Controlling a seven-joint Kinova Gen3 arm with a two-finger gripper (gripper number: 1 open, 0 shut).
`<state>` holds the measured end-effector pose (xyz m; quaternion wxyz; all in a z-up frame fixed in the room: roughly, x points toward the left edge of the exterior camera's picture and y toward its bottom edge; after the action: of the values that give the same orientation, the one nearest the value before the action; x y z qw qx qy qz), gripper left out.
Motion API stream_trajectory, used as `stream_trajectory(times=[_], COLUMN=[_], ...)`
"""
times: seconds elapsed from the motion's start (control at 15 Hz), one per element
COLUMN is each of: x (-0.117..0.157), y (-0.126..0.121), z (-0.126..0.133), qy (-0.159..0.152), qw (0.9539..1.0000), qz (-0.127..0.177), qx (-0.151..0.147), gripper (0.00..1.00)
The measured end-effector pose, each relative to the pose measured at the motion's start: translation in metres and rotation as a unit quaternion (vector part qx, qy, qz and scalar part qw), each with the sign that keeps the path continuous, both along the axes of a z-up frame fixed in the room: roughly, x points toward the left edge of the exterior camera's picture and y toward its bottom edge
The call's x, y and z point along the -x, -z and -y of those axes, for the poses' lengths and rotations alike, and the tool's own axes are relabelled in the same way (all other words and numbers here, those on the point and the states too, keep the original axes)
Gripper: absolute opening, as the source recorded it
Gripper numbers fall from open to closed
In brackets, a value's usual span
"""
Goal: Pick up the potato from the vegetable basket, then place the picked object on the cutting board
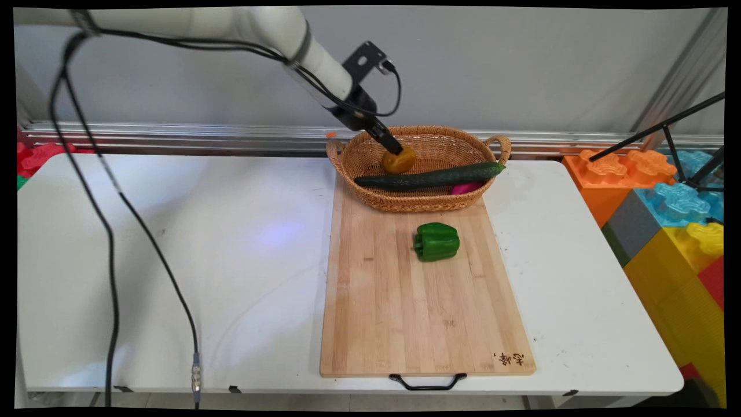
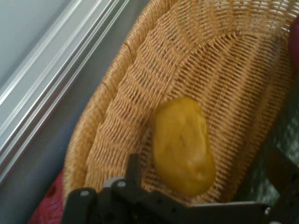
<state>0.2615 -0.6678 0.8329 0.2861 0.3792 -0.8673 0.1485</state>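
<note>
A yellow-brown potato (image 1: 398, 160) lies inside the wicker basket (image 1: 347, 162) at the back of the wooden cutting board (image 1: 405, 313). My gripper (image 1: 393, 149) reaches down into the basket from the upper left, its tip at the potato's top. In the hand view the potato (image 2: 184, 144) rests on the basket's weave (image 2: 196, 56) between the fingers of my gripper (image 2: 205, 163). The fingers stand open, wider than the potato, with the left one (image 2: 133, 168) close beside it. A long dark cucumber (image 1: 431, 175) lies across the basket in front of the potato.
A pink thing (image 1: 466, 187) shows under the cucumber in the basket. A green bell pepper (image 1: 437, 241) sits on the board just in front of the basket. Big coloured blocks (image 1: 666, 202) and black tripod legs (image 1: 666, 124) stand off the table's right end.
</note>
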Motion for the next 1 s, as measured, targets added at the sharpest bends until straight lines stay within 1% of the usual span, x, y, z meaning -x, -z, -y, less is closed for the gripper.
stream_trajectory(times=[0.33,0.73,0.8,1.0], x=[0.016,0.024,0.025,0.027], y=[0.036,0.061,0.064,0.067], z=[0.023,0.034,0.035,0.034], qy=[-0.016,-0.027,-0.028,-0.030], qw=[0.9998,0.9996,0.9996,0.9995], qz=[-0.009,-0.009,-0.007,-0.004], qx=[-0.002,-0.004,-0.004,-0.004], gripper=[1.00,1.00,0.00,0.00])
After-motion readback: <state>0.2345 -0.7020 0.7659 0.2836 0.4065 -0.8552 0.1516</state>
